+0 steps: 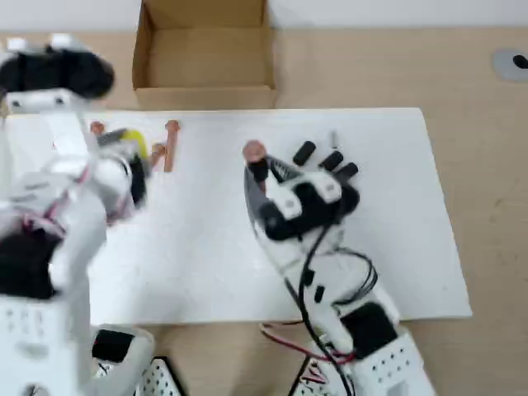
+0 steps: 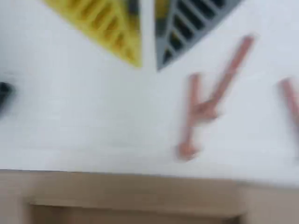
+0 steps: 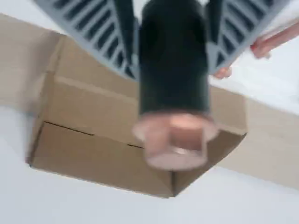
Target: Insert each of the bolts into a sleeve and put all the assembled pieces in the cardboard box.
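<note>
Right pincer (image 3: 175,70), pinching a sleeved bolt (image 3: 174,107), should carry it level over the box (image 3: 103,154) ahead before releasing; left pincer (image 2: 148,63) seems slightly spread, bolts (image 2: 194,116) just beyond.

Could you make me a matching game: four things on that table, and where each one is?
Things: 1 cardboard box; 2 loose black sleeves; 3 loose copper bolts; 4 bolt already in a sleeve.
Places: a in the right claw; b on the white mat beside the right claw; c on the bare table beyond the mat; d on the mat by the left claw.
Pairs: 1-c, 2-b, 3-d, 4-a.
</note>
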You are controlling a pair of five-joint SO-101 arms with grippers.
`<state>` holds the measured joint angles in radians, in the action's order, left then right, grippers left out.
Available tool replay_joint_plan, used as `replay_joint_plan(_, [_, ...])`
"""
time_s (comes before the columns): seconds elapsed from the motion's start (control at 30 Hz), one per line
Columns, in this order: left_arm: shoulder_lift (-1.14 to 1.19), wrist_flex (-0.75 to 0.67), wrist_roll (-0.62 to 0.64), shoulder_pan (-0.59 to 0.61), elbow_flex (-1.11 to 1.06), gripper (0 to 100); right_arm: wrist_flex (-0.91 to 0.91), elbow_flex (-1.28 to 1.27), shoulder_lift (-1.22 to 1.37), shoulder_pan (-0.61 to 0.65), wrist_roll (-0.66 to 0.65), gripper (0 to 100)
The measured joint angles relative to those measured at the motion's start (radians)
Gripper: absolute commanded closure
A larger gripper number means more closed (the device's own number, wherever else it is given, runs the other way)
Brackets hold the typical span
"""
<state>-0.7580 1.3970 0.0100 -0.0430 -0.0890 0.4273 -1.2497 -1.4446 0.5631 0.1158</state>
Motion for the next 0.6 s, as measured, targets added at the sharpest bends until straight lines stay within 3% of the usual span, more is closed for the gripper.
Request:
replay_joint_plan(0.27, [0.104,-0.109,0.012,0.152,-0.037,99,-0.028,0.514,0.671,-0.051,0.0,98.9])
replay_joint_plan(0.6, [0.106,-0.126,0.012,0.166,-0.21,99,-0.057,1.183,1.485,-0.117,0.0,98.9])
